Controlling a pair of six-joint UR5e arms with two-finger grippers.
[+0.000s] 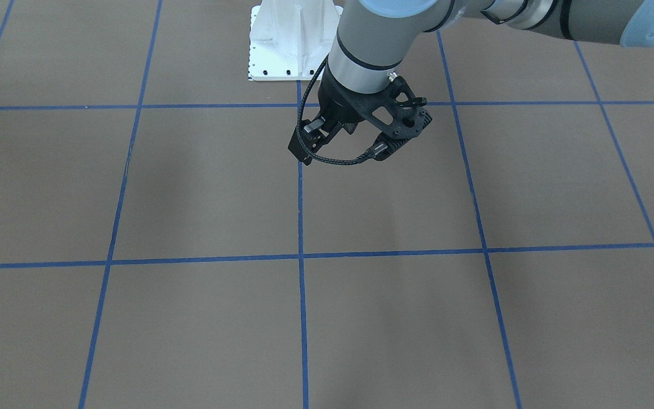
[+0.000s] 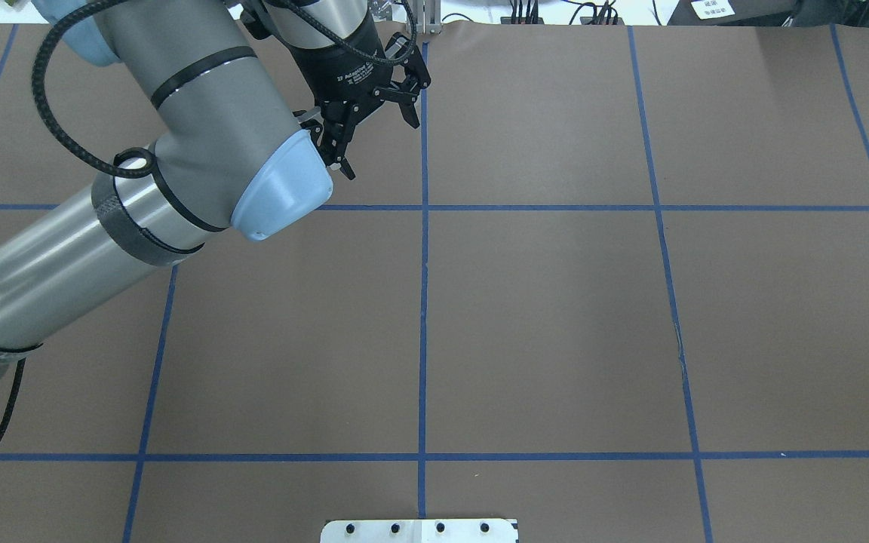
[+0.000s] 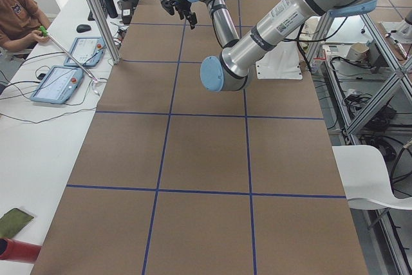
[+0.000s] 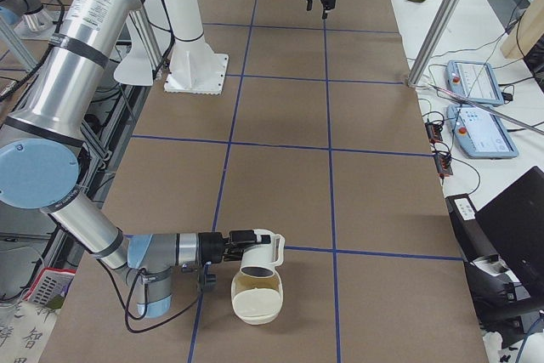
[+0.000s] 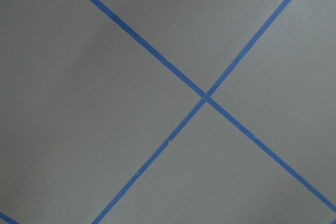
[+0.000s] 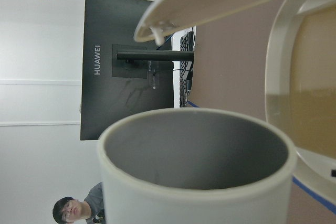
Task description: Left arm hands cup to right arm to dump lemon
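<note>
Nearest in the exterior right view, at about 7 o'clock on the tabletop [image 4: 280,184], the right arm [image 4: 64,82] reaches low and level toward 3 o'clock. The cup [image 4: 259,257] sits at the tip of the right claw [image 4: 231,246]. This side view does not show how far the claw is closed. The cup is tipped over, with its handle at 3 o'clock and its mouth turned down toward a cream bowl [image 4: 259,310] directly at its 6 o'clock. Whether cup and bowl touch cannot be told. From the right wrist, the visible part of the cup's grey inside is bare, and the bowl's rim curves past at 3 o'clock.

Farther off, at 11 o'clock, stands the white base plate [image 4: 197,74].

Farthest, at 12 o'clock, the left arm [image 2: 178,143] hangs its left claw [image 2: 380,147] above a blue tape line. Its fingers are spread wide and hold nothing.
</note>
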